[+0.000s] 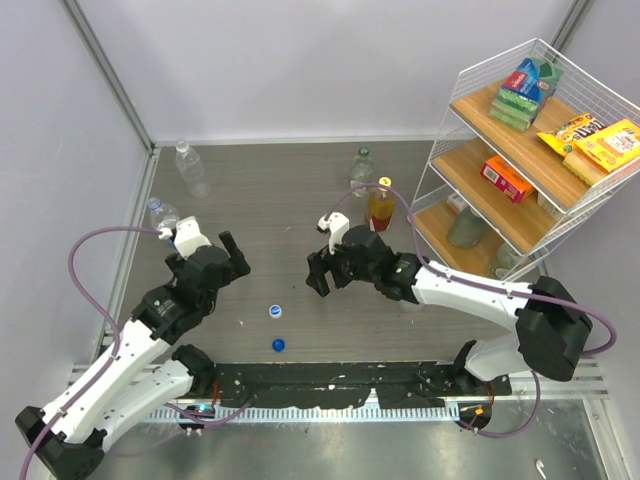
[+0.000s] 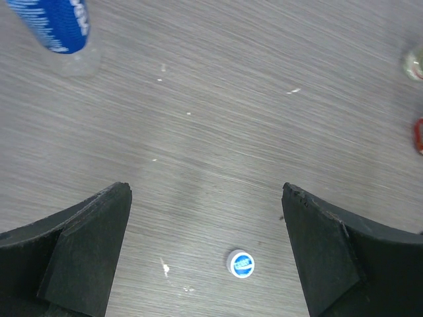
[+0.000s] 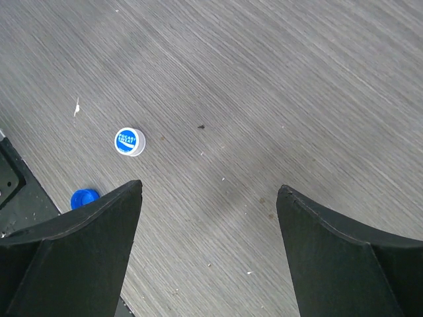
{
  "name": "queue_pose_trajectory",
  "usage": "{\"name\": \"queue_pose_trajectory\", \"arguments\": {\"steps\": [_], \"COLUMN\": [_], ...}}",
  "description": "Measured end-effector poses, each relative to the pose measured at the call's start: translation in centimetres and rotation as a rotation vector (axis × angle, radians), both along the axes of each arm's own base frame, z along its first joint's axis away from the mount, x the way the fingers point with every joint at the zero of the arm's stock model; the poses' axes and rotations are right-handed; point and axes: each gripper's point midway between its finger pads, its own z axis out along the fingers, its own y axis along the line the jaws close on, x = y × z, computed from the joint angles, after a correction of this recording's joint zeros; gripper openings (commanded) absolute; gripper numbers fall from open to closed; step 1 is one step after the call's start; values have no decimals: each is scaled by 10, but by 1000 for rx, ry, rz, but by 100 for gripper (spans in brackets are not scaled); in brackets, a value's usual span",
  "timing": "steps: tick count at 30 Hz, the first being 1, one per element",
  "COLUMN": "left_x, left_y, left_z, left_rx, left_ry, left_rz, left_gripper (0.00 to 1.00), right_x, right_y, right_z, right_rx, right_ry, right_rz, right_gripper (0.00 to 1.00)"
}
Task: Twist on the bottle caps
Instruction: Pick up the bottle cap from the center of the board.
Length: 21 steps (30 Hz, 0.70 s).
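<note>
Both claws hang open over the grey wood-grain table, and neither one holds anything. Left claw has its dark fingers spread wide; in its own camera there is bare tabletop between them, with the white cap with a blue middle lying flat, low in the gap and nearer the right-hand finger, touching neither. Right claw reaches in from the other side towards the middle of the table, its fingers just as far apart, and only table shows between them.

From above, the white cap with a blue middle lies on the table between the two claws and a little nearer the arm bases. A dark blue cap lies just beyond it towards the bases, close to the black strip along the near edge. The right wrist camera shows both off to the left of its left finger: the white one out in the open, the dark blue one right by the fingertip.

An amber bottle with a red label stands behind the right claw, with a yellow cap on its top. One clear bottle is just behind it. Another clear bottle is at the far left, and a bottle with a blue label is near the left wall, behind the left claw. A wire rack with snack boxes stands at the right.
</note>
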Motion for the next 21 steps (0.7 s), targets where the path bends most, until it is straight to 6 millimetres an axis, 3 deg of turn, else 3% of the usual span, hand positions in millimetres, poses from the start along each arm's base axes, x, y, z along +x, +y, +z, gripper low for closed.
{"name": "queue_pose_trajectory", "arguments": {"steps": [4,11,16,21], "left_x": [-1,0,-2,-4], "left_y": [13,14,12,13], "left_z": [-9,-29,-37,-36], "left_rx": [54,84,71,52], "left_ry": [30,88,105,100], "left_rz": [64,96,91,103], "left_gripper": [100,100,100,100], "right_x": [-4,-7,-41,-72], "right_y": [-3,-3,29,56], "right_z": [-12,-15,-24,-44], "right_rx": [-9,-28,-76,-150], "right_ry": [12,5,-18,-20], "right_rz": [-5,-53,62,146], "right_gripper": [87,86,85,81]}}
